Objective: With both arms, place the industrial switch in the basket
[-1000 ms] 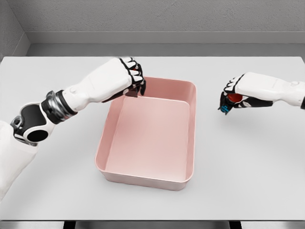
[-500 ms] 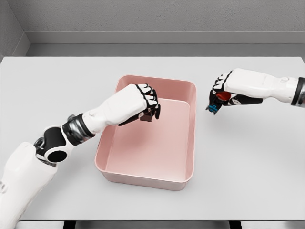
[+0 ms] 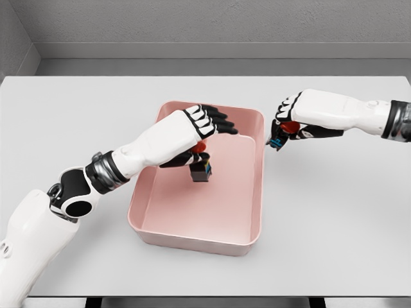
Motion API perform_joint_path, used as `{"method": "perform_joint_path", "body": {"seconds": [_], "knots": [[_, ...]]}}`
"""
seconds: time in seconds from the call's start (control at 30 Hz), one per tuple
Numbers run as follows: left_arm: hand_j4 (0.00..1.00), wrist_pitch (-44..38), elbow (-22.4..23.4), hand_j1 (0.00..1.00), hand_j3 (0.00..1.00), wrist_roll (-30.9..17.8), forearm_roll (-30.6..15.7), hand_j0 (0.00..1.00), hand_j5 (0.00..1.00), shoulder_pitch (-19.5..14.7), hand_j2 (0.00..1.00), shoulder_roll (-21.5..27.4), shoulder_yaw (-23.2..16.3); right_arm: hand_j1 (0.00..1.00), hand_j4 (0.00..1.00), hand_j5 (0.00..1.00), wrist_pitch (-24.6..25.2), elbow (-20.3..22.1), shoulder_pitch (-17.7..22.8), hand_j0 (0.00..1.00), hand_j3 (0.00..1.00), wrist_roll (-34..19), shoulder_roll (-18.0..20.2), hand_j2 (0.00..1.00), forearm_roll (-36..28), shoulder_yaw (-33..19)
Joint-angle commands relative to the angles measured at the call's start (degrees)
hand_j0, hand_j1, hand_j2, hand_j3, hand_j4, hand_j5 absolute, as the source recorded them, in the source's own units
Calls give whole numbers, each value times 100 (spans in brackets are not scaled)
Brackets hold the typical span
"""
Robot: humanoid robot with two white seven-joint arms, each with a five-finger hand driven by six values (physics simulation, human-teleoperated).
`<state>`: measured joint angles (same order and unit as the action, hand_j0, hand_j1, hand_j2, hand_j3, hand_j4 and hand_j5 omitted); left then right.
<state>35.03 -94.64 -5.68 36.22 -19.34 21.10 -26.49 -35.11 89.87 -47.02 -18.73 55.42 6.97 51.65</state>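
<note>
Pink plastic fills the middle of my view: the basket point(image 3: 198, 239) is a shallow rectangular tub with rounded corners, sitting on the pale grey table point(image 3: 334, 224). I have the left arm coming in from the lower left of the frame, reaching diagonally up over the basket's left wall. The left hand point(image 3: 204, 125) is above the upper half of the tub with its black fingers point(image 3: 225, 126) spread and stretched out toward the far right corner, holding nothing. Just below that hand I see an industrial switch point(image 3: 200, 168), a small dark block with a red knob on top and a blue patch on its side. It is still at the thumb, inside the basket's outline in the upper middle of the tub; I cannot tell whether it rests on the floor or is clear of it.

My right arm enters from the right edge, in the upper right of the frame. The right hand point(image 3: 288, 126) is curled tight around a second switch point(image 3: 283, 133), of which I can make out a red knob and a blue end poking down from the fist. That hand is just outside the basket's upper right corner, near the rim, over the table.
</note>
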Motion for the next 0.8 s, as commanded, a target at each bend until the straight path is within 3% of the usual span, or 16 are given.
{"method": "perform_joint_path", "body": {"seconds": [0.0, 0.37, 0.57, 0.7, 0.77], "knots": [[100, -3, -2, 100, 100, 23, -45, 100, 100, 0, 100, 0, 3, 45, 45, 45, 11, 4, 0, 45, 45, 1, -13, 45, -38, -6], [100, -3, -19, 100, 100, 32, -115, 100, 100, 0, 100, 17, 38, 45, 45, 45, 11, 4, 0, 45, 45, -43, -101, 45, -38, 3], [100, -3, -309, 100, 100, 23, -405, 100, 100, -17, 100, 1397, 74, 45, 45, 45, 11, 4, -35, 45, 45, -52, -259, 45, -47, 3], [100, -3, -274, 100, 100, -47, -387, 100, 100, 53, 100, 2065, 627, 45, 45, 45, 11, 13, -79, 45, 45, -43, -356, 45, -47, 3], [100, -3, -266, 100, 100, -82, -378, 100, 100, 70, 100, 2223, 671, 45, 45, 45, 11, 22, -88, 45, 45, -43, -435, 45, -47, 3]]}}
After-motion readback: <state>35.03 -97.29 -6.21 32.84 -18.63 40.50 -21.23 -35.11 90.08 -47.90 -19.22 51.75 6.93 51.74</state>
